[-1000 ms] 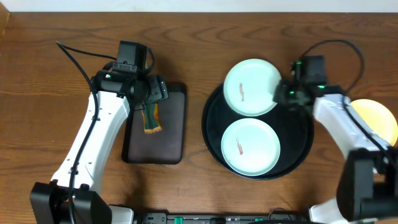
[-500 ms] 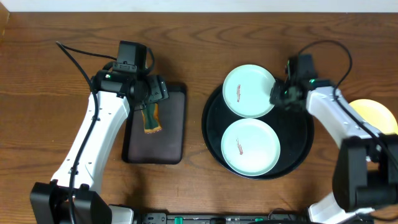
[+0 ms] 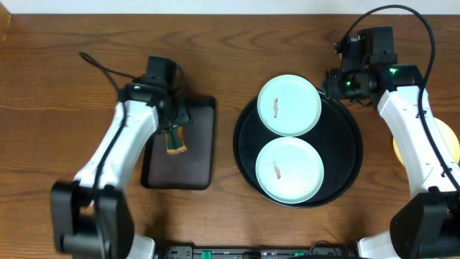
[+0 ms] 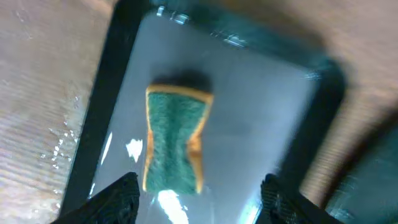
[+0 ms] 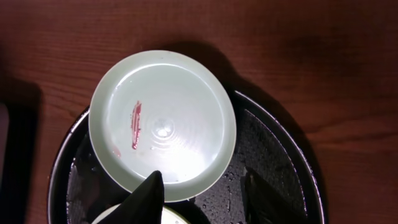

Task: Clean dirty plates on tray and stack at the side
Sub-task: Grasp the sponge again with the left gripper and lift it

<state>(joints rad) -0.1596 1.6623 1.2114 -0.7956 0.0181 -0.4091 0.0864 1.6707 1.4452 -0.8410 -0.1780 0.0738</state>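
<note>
The round black tray (image 3: 352, 155) holds two pale mint plates with reddish smears: a far one (image 3: 289, 106) overhanging the tray's far rim and a near one (image 3: 290, 170). The yellow plate (image 3: 452, 146) lies on the table at the right edge, mostly hidden by my right arm. My right gripper (image 3: 335, 88) is open and empty, above the far plate's right edge. In the right wrist view its fingers (image 5: 205, 199) straddle the edge of the far plate (image 5: 163, 121) over the tray (image 5: 273, 162). My left gripper (image 3: 175, 119) is open above a green-and-yellow sponge (image 4: 174, 146).
The sponge (image 3: 175, 139) lies on a small black rectangular tray (image 3: 198, 162) left of the round tray. In the left wrist view the open fingers (image 4: 199, 202) hang over this tray (image 4: 261, 124). Bare wood table lies all around.
My right gripper has pulled back up, off the far plate's edge. That plate sits slightly further left than one second ago. My left arm has come down over the sponge.
</note>
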